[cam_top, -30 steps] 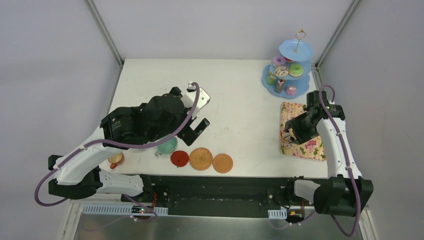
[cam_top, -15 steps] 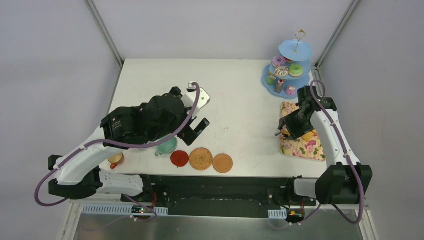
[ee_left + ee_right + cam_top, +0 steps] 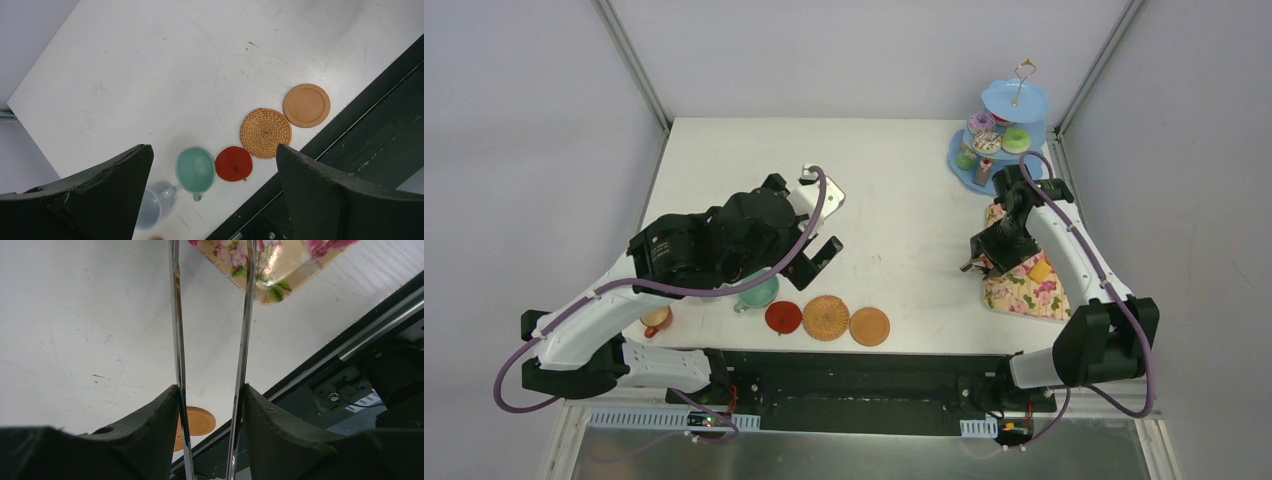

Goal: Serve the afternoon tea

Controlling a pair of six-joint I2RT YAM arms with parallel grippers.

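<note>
My left gripper [image 3: 824, 232] is open and empty, high above the cups [image 3: 212, 150]. Below it stand the mint green cup [image 3: 195, 170] and the grey-blue cup [image 3: 155, 205]. The red coaster [image 3: 233, 163], woven coaster [image 3: 265, 133] and tan coaster [image 3: 306, 105] lie in a row by the near edge. The orange cup [image 3: 656, 319] sits at the near left. My right gripper [image 3: 986, 255] is shut on the long metal tongs [image 3: 175, 315], over the left edge of the floral tray [image 3: 1024, 290]. A yellow biscuit [image 3: 1039, 271] lies on the tray. The light-blue three-tier stand [image 3: 1031, 102] holds donuts at the back right.
The white table [image 3: 904, 180] ends in a black rail [image 3: 864, 375] along the near edge. Metal frame posts [image 3: 634, 65] rise at both back corners. The stand is close behind my right arm.
My right arm has moved left with the tongs, now over the tray's left edge, uncovering the yellow biscuit. The left arm has not moved.
</note>
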